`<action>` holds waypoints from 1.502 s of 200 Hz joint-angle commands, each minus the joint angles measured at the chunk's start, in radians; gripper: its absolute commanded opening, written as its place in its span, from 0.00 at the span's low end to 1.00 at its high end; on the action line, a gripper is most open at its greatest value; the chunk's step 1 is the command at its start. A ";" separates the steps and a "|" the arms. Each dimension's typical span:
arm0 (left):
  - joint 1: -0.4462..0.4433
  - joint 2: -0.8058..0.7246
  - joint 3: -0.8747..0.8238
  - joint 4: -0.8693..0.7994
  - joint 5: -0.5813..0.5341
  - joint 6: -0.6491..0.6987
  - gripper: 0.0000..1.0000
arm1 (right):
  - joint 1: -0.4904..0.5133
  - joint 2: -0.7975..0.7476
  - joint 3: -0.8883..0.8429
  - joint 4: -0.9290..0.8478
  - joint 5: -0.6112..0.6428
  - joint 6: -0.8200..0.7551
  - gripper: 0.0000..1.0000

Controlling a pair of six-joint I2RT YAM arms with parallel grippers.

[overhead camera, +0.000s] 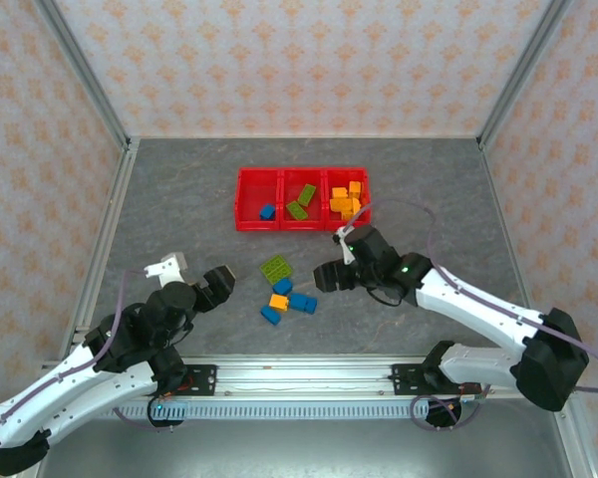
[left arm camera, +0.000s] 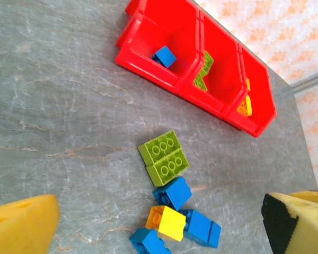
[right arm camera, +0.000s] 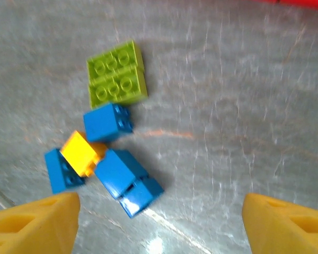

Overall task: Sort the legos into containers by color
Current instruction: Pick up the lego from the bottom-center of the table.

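- Yellow foam-padded right fingers (right arm camera: 37,222) stand wide apart with nothing between them. What lies ahead of them?
- Just past the tips, nearer one pad than the other, a huddle of small plastic studded legos sits on the grey marbled surface (right arm camera: 244,106). A pair of blue bricks (right arm camera: 128,180) is closest. A yellow-orange brick (right arm camera: 82,153) beside it leans on an end blue brick (right arm camera: 61,172). Further out is a squat blue brick (right arm camera: 107,121), and beyond that two lime-green flat plates (right arm camera: 116,73) lie side by side.
- How will they handle?
- Light, rigid and glossy, I'd judge, so a poor pinch could make one skid or twist. Grip across the flat side walls, not over the studs or on a corner. The yellow-orange brick touches its neighbours, so the fingers may nudge those. The squat blue brick looks freer.
- And the arms?
- From above, the right arm (overhead camera: 458,299) reaches left from its base, forearm low, fingers aimed at the huddle. The left fingers (left arm camera: 21,222) gape wide and empty on the huddle's far side, with the left arm (overhead camera: 100,368) folded near its base.
- Where do the bricks go?
- Well beyond both sets of fingers is the bright red plastic three-bin tray (left arm camera: 148,71). It holds a lone blue brick (left arm camera: 164,55) in one end bin, green bricks (left arm camera: 204,71) in the middle and orange bricks (left arm camera: 245,106) in the other end.
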 commanded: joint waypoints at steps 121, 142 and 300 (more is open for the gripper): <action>-0.002 -0.061 0.019 -0.004 0.045 0.067 0.99 | 0.204 0.043 -0.052 0.025 0.215 -0.621 0.83; -0.002 -0.109 0.007 0.005 0.026 0.060 0.99 | 0.250 0.115 -0.080 0.032 0.274 -0.634 0.80; -0.001 -0.107 -0.019 0.048 0.041 0.082 0.99 | 0.281 0.318 -0.042 0.154 0.207 -0.636 0.68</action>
